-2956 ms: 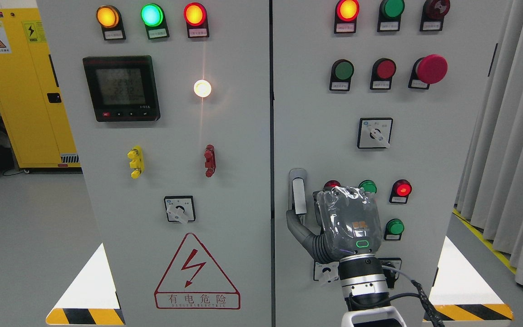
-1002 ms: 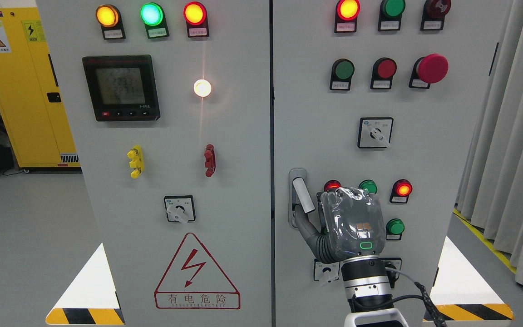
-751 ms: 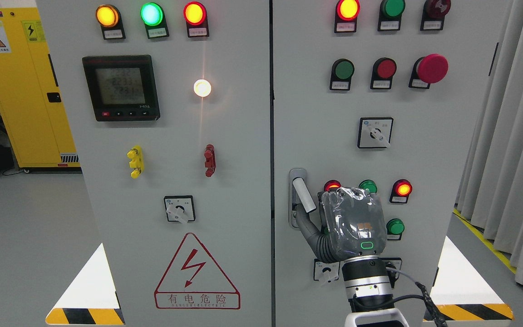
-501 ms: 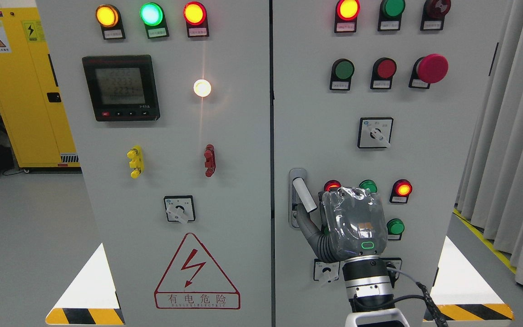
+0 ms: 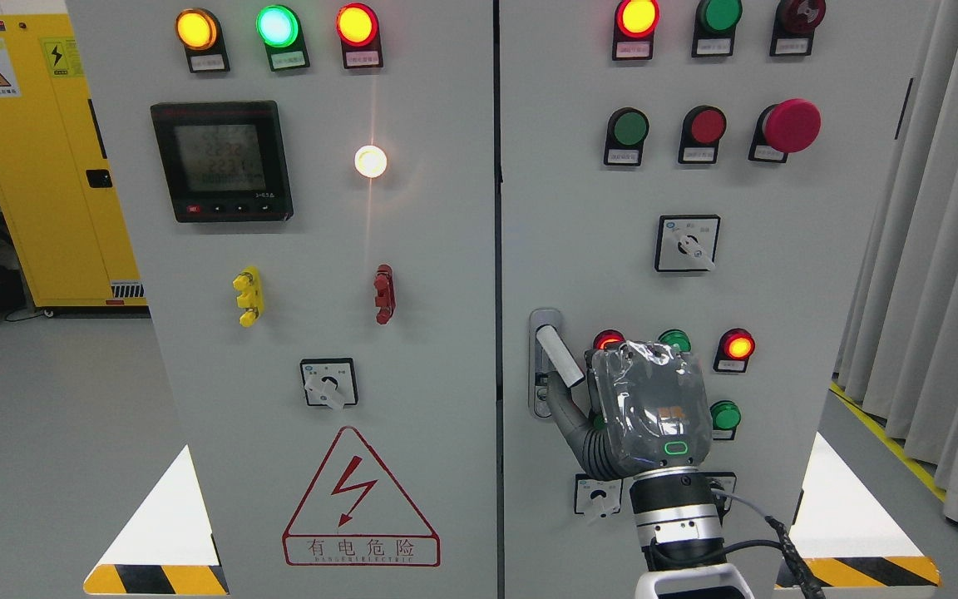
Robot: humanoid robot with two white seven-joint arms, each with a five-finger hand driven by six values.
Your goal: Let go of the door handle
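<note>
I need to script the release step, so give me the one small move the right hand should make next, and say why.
Probably move the right hand a little further right, to swing the handle further. Its dark thumb sits just under the tilted, popped-out door handle; I cannot tell if they touch, and the other fingers are hidden behind the palm.

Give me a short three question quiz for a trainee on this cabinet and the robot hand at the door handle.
1. True or false: the door handle lies flush and upright in its plate.
2. Which hand is at the handle: A left, B right?
3. The big red mushroom button sits on the ___ door.

Key: 1 false, its lower end swings out to the right. 2 B. 3 right.
</note>
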